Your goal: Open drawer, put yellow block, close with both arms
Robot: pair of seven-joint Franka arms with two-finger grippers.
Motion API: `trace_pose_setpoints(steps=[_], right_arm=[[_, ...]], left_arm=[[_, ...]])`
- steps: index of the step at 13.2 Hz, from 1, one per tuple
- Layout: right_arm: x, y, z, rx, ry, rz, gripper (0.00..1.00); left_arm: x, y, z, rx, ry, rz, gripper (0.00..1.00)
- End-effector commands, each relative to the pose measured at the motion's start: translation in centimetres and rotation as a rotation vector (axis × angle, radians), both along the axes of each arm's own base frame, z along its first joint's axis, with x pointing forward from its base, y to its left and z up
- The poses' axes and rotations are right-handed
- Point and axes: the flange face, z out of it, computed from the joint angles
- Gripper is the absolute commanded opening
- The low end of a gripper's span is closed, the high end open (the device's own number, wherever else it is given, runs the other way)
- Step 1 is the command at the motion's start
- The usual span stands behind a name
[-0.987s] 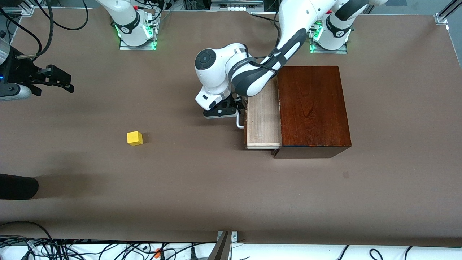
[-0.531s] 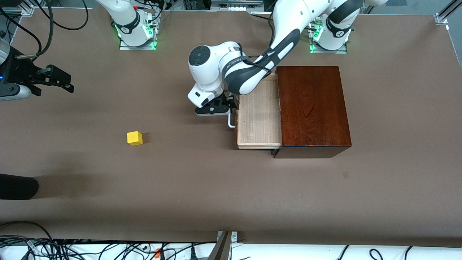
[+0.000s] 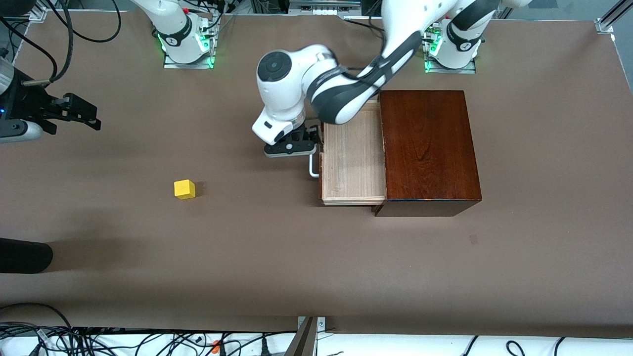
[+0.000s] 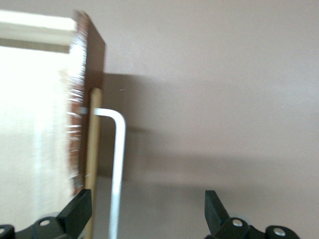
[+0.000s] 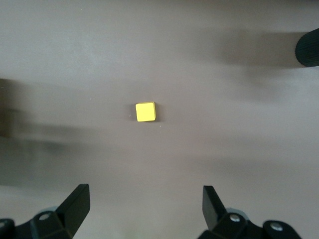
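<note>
The drawer (image 3: pixel 353 163) stands pulled out of the dark reddish-brown wooden box (image 3: pixel 428 143), its pale tray bare. My left gripper (image 3: pixel 296 146) is at the drawer's front, open. In the left wrist view the white handle (image 4: pixel 117 164) runs between the wide-apart fingers of the left gripper (image 4: pixel 147 199) without being pinched. The handle (image 3: pixel 313 165) also shows from the front. The yellow block (image 3: pixel 184 189) lies on the table toward the right arm's end. My right gripper (image 3: pixel 74 111) hangs open over the table at that end. The right wrist view shows the yellow block (image 5: pixel 145 111) below the right gripper (image 5: pixel 144 196).
A dark rounded object (image 3: pixel 24 254) pokes in at the table's edge near the right arm's end and shows in the right wrist view (image 5: pixel 308 47). Cables (image 3: pixel 99 338) and a metal bracket (image 3: pixel 309 336) run along the edge nearest the front camera.
The drawer has slid farther out of the box toward the right arm's end, with the left gripper moving along at its handle. The right gripper and the yellow block have stayed put.
</note>
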Motion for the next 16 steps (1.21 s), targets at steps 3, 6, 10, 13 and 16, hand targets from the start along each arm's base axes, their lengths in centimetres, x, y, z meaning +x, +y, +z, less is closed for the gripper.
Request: trace_pose_setpoints(steps=[3, 6, 10, 13, 16], right_arm=[[1.0, -0.2, -0.7, 0.008, 0.002, -0.011, 1.0], [2.1, -0.8, -2.5, 0.014, 0.013, -0.018, 1.0], [3.4, -0.3, -6.5, 0.012, 0.087, -0.008, 1.0], [5.3, -0.4, -12.4, 0.028, 0.182, -0.019, 1.0], [5.5, -0.2, -15.2, 0.044, 0.21, 0.013, 1.0]], left_arm=[[4.0, 14.8, 13.7, -0.044, 0.102, 0.01, 1.0], [7.2, 26.3, 17.0, -0.047, 0.126, 0.051, 1.0], [9.7, 34.7, 18.4, -0.043, 0.134, 0.074, 1.0], [10.8, 41.6, 19.2, -0.035, 0.139, -0.001, 1.0], [10.6, 48.2, 20.1, -0.043, 0.153, -0.099, 1.0]])
